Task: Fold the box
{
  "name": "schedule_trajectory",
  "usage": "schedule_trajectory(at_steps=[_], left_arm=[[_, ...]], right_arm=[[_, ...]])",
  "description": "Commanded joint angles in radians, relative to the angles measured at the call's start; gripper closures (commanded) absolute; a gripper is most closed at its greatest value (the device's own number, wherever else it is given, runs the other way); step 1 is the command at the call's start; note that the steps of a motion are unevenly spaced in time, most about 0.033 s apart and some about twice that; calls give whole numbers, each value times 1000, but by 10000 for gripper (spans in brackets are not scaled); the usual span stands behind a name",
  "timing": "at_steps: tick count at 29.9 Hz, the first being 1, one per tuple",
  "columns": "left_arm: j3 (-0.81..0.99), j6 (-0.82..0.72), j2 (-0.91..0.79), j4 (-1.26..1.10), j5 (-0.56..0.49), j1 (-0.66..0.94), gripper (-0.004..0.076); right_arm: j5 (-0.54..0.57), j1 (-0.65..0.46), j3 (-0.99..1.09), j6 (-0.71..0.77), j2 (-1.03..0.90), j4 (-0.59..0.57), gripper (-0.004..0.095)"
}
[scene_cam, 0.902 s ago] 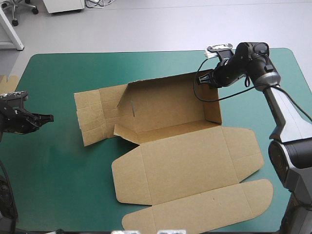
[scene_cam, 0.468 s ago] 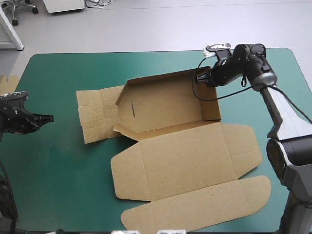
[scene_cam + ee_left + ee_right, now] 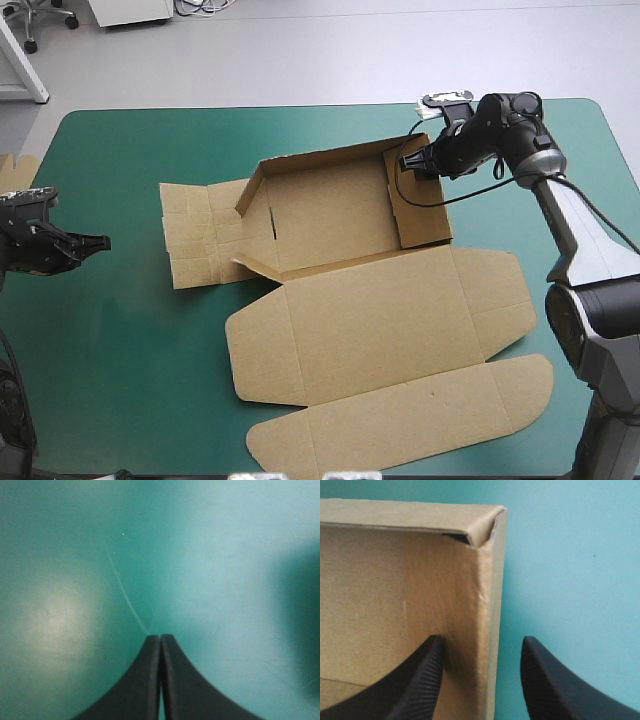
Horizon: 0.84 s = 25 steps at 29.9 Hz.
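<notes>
Tabletop (image 3: 120, 380): teal-green cover.
Box (image 3: 330, 215): brown, mid-tabletop; far wall and right end wall raised, left flaps and lid lying flat.
Lid (image 3: 380, 330): spread toward the near edge.
End wall (image 3: 487, 580): upright, and stays so without being gripped.
Right gripper (image 3: 482, 639): fingers spread astride the end wall at the box's far right corner, having just let go of it.
Left gripper (image 3: 160, 636): pressed together near the left edge, well apart from the box.
Spare board (image 3: 15, 170): at the left edge, not in the way.
</notes>
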Motion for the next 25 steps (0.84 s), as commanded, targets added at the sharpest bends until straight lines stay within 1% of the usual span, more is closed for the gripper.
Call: schedule_trajectory(at_steps=[1,7,12,14,18,20,24,25], left_arm=[[-33,4,-33,-16,-34,2,734],[-33,7,-33,-16,-40,2,734],[-33,7,-33,-16,-40,2,734],[-33,9,-33,-16,-40,2,734],[-33,12,-33,-16,-40,2,734],[-33,12,-33,-16,-40,2,734],[-33,12,-33,-13,-40,2,734],[-33,12,-33,-13,-40,2,734]], right_arm=[[-28,-6,-25,-19,-91,2,449],[4,-6,-25,-23,-183,2,449],[80,-6,-16,-23,-276,0,449],[87,-6,-8,-23,-317,0,449],[46,-6,31,-23,-402,-4,449],[-4,-6,81,-23,-454,-4,449],[-88,-6,245,-23,-565,2,449],[-114,-2,314,-23,-599,2,449]])
